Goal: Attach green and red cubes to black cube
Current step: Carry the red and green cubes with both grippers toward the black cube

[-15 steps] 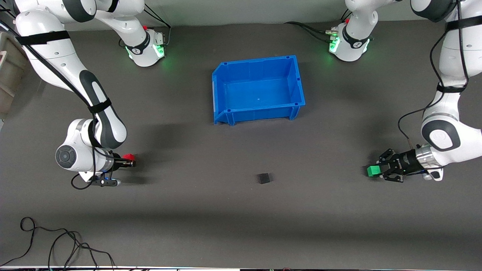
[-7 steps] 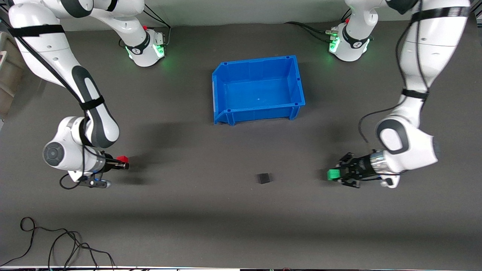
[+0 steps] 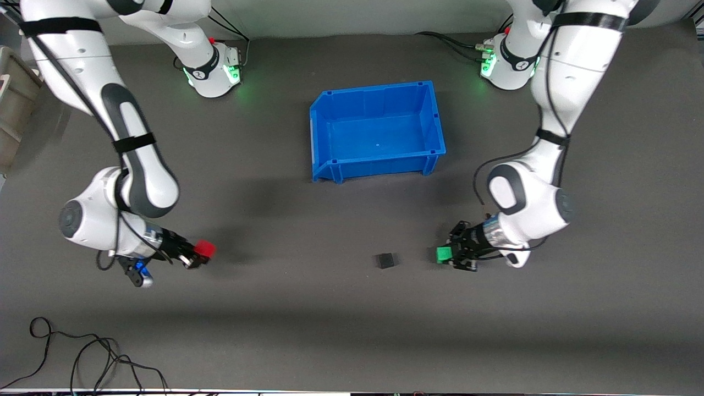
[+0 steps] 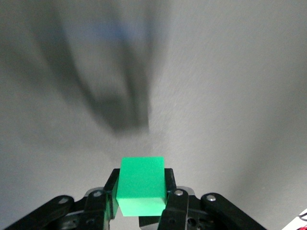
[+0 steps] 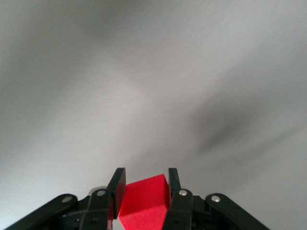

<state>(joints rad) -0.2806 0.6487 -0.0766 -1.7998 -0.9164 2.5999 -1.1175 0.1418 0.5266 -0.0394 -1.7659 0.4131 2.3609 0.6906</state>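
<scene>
While clamping the green cube (image 3: pixel 444 254), left claw (image 3: pixel 446 255) hovers near black cube (image 3: pixel 386 260).

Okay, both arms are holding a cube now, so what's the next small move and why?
Probably bring the left end effector the rest of the way toward the black cube. It is shut on the green cube, which is close to the black cube with only a short gap of table between them. The right end effector, shut on the red cube, is much farther off and can follow.

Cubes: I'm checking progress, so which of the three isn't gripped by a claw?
The black cube. It lies free on the table, while the left claw holds the green cube and the right claw holds the red cube.
</scene>
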